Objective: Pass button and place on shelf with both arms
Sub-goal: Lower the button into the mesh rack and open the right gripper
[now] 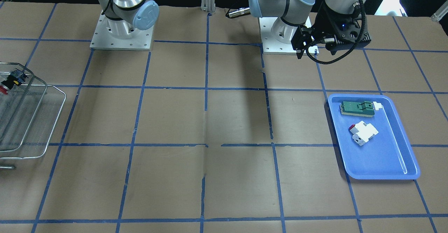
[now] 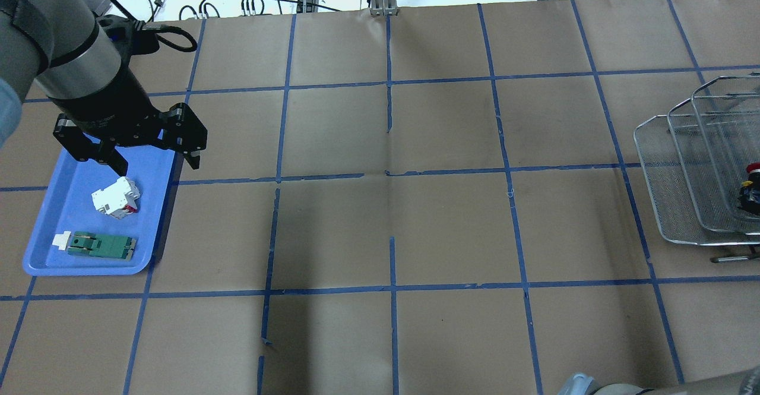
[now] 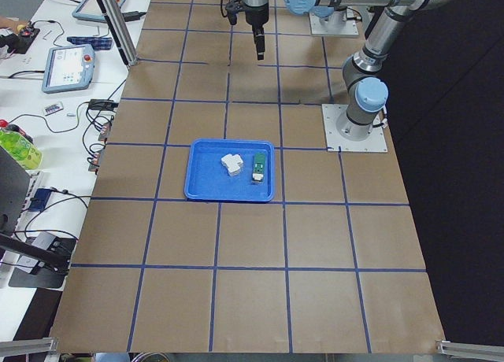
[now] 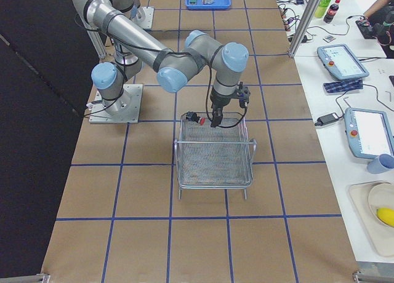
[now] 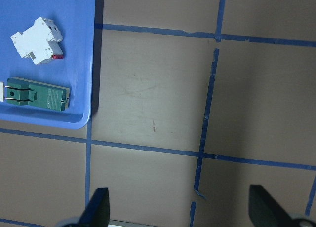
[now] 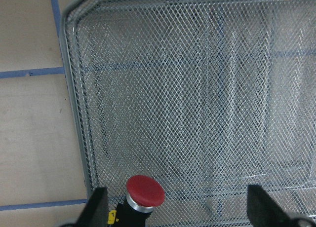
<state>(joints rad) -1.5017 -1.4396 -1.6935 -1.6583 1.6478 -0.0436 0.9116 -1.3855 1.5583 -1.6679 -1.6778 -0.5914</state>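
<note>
Right-end view, near first.

- Shelf (image 4: 215, 163): stands on the table at the robot's right end.
- Button (image 6: 144, 191): lies on its side on the top tier near a corner, red cap clear of the mesh rim. It is touching the wire and nothing grips it.
- Right gripper (image 6: 177, 209): hangs just above that tier with the jaws spread wide. The button sits beside one finger, not between the pads. Judgement: this reads as a release pose, placement effectively done.
- Left gripper (image 2: 153, 158): far end of the table, also spread wide and empty. It hovers over bare table, off the tray's inner edge, probably parked where the pick was made.
- Tray (image 2: 35, 264): holds only the white block (image 2: 116, 200) and green part (image 2: 101, 245), lying apart.

Writing: none legible. There is a yellow patch on the button body, too small to read.
</note>
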